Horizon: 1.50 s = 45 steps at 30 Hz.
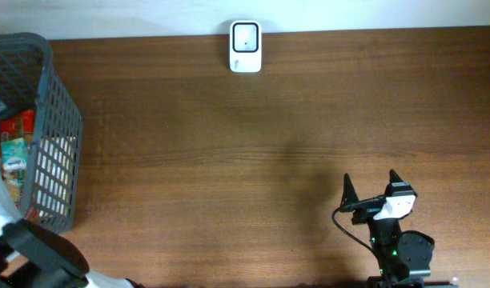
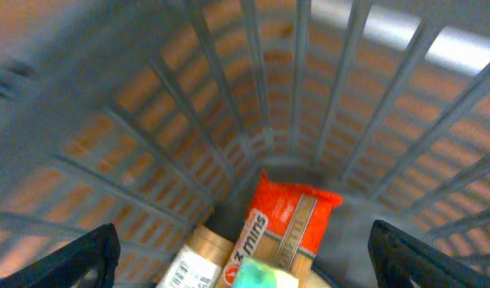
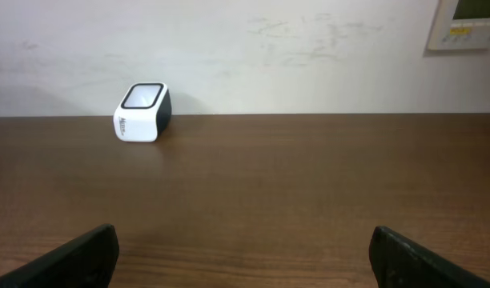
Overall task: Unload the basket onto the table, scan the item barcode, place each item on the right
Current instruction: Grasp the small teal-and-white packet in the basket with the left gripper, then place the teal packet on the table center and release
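My left pincer (image 2: 247,258) is spread wide and points down into the grey basket (image 1: 59,112) at the tabletop's (image 1: 229,160) left edge. An orange packet (image 2: 289,216) lies among other goods just below it. My right pincer (image 1: 371,181), also spread, hovers near the front right, facing the white scanner (image 1: 246,46) at the far edge.

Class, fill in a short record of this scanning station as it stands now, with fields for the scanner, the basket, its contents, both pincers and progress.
scanner: white with a dark top, at the middle of the far edge of the table
basket: grey mesh, at the table's left end
contents: orange-red packet among other packets
left pincer: open, pointed into the basket, holding nothing
right pincer: open, empty, facing the scanner
progress: nothing picked up yet
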Tool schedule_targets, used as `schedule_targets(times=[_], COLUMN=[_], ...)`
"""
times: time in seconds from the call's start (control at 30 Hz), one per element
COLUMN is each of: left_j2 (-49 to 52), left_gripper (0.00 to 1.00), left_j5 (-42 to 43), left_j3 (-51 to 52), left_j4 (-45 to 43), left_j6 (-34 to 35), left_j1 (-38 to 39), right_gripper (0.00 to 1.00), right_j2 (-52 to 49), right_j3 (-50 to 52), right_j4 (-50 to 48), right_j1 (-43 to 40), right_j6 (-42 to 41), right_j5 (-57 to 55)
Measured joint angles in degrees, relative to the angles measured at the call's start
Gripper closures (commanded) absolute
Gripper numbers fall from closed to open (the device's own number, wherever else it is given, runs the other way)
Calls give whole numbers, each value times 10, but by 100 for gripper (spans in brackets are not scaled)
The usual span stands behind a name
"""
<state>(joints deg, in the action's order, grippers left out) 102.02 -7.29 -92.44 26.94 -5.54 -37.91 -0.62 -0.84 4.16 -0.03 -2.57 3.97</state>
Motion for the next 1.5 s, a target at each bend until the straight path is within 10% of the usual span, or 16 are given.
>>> schedule_targets(times=[0.47,0.73,1.03,1.17,1.3,1.5], left_j2=[150,160,139,-66,-178,-57], left_gripper=[16,100,100,100,100,100], left_j5=[15,8,96,209,248,251], left_j3=[0,0,-49,-91,-97,11], left_j4=[95,112,141,126,208,308], left_j6=[-15,-24,-8,23,35,45], left_j1=[-5,-5,-5,1,158,407], right_gripper=[1,1,1,1,1,1], right_j2=[0,0,0,0,0,0], right_j3=[0,0,0,0,0,0], right_j4=[0,0,0,0,0,0], right_j1=[0,0,0,0,0,0], right_j6=[0,0,0,0,0,0], right_j5=[0,0,0,0,0,0])
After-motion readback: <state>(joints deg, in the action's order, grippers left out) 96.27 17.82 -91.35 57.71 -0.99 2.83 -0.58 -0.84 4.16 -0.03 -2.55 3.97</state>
